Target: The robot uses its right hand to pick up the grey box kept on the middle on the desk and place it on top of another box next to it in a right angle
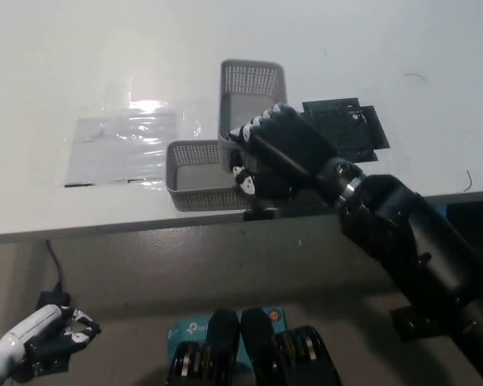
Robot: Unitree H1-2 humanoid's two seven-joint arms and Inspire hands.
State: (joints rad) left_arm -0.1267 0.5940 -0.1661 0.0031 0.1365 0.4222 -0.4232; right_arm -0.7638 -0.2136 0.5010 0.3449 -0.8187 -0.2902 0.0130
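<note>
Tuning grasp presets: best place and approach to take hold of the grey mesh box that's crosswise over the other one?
Likely the short wall at its near end, level from the right. The upper grey box is an open-topped mesh tray, so fingers can straddle a wall. The right hand grips it there now, over the lower grey box. The left hand rests low.
</note>
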